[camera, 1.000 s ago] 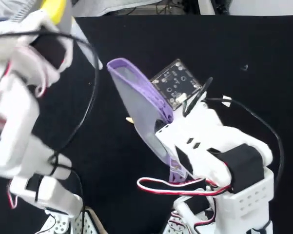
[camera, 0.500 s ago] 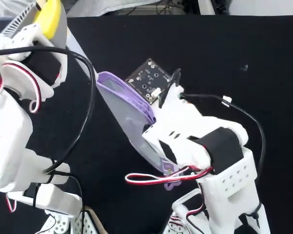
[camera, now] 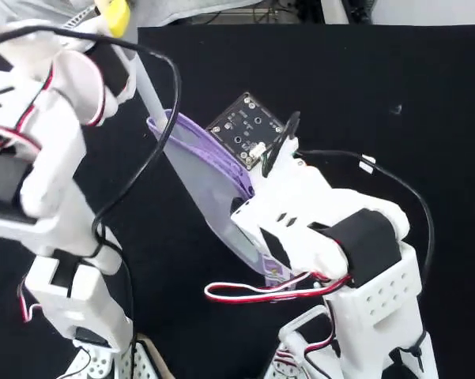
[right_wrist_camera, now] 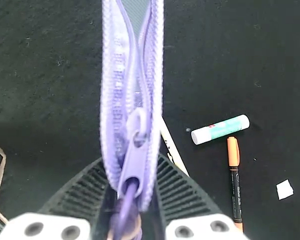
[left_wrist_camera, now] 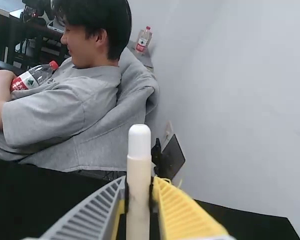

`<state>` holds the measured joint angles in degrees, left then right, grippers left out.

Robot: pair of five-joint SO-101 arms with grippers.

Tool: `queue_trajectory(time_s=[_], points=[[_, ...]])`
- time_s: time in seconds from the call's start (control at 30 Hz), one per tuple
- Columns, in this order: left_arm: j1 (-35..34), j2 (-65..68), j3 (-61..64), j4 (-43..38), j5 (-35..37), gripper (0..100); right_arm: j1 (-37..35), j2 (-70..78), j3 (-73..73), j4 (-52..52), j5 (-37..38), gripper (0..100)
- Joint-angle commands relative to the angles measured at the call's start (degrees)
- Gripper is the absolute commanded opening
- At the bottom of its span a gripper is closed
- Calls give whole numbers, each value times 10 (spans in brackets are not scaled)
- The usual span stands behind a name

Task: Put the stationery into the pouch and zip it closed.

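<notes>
My right gripper (right_wrist_camera: pixel 132 175) is shut on the zipper end of the purple pouch (camera: pixel 213 189), holding it off the black table with its mouth tilted up toward the left arm. The zipper pull (right_wrist_camera: pixel 136 129) sits just above the black fingers, and the zipper is parted beyond it. High at the back left, my left gripper (left_wrist_camera: pixel 139 182) is shut on a white stick (camera: pixel 146 87). The stick slants down, and its lower end is at the pouch's mouth (camera: pixel 164 125). I cannot tell whether the tip is inside.
On the table below the pouch lie a white and teal glue stick (right_wrist_camera: pixel 220 129), an orange pen (right_wrist_camera: pixel 233 175), a pale pencil (right_wrist_camera: pixel 172 147) partly behind the pouch, and a small white scrap (right_wrist_camera: pixel 284 189). The right arm's body (camera: pixel 356 260) fills the front right.
The right arm carried the pouch left and then held it. The left arm swung in over the table and brought the white stick's end down to the pouch's mouth.
</notes>
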<state>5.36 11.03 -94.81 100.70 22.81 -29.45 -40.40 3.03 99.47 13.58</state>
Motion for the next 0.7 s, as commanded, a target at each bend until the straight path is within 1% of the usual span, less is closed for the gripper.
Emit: queue_trajectory(time_s=[0.0,0.47,0.57,0.67], points=[[-7,16,-5,1,-5,29,-7,1,-33,14,-4,11],[0,66,-4,3,-5,29,-5,1,-37,13,-4,11],[15,73,-4,3,-7,29,-4,1,-54,13,-4,11],[32,75,-4,3,-33,29,-4,5,-65,13,-4,11]])
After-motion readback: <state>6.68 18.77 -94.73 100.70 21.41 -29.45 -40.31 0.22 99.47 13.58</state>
